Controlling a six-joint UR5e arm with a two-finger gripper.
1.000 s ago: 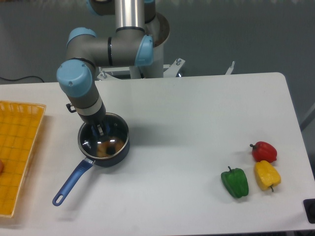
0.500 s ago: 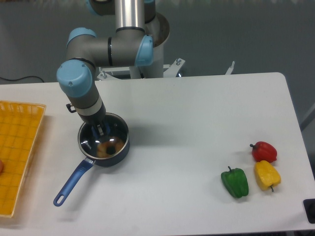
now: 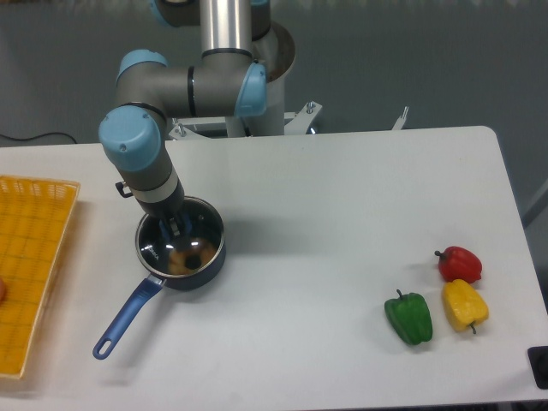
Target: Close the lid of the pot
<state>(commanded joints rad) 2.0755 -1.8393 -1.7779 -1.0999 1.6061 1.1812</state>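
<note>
White table [image 3: 325,214], grey wall behind

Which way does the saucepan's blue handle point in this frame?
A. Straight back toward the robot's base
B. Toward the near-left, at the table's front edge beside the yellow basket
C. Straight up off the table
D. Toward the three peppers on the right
B: the handle runs from the pot down-left toward the front edge, near the yellow basket, away from the peppers.

glossy glass lid [image 3: 181,243], matt table [image 3: 342,214]
</note>
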